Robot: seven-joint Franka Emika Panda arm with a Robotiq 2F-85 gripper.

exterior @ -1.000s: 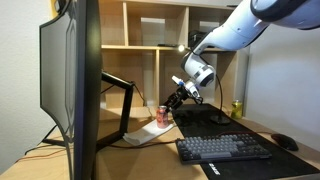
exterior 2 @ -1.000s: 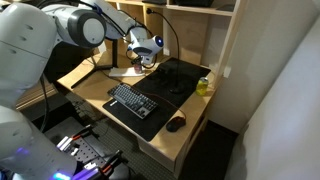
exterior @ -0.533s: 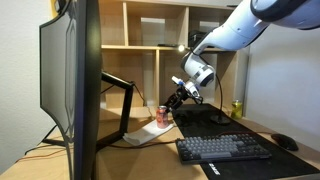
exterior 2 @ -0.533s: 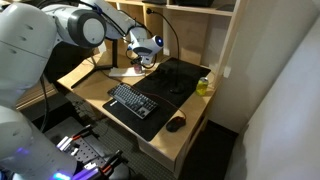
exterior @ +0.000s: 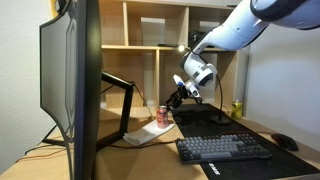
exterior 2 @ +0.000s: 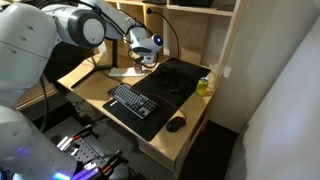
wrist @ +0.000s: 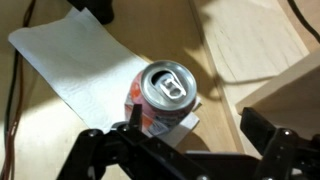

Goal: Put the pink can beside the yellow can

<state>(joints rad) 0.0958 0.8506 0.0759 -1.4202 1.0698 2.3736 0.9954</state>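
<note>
Standing upright, silvery-topped pink can [wrist: 165,100]

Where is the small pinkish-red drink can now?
In the wrist view the small pinkish-red drink can stands upright at a corner of the white paper sheet; in an exterior view it sits just below the gripper.

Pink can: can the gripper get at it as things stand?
Probably yes: the gripper hangs just above the pink can with jaws open, and nothing stands between them.

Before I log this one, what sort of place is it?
Probably an office or home workstation: a large dark flat monitor, a black rectangular keyboard and open wooden shelves.
</note>
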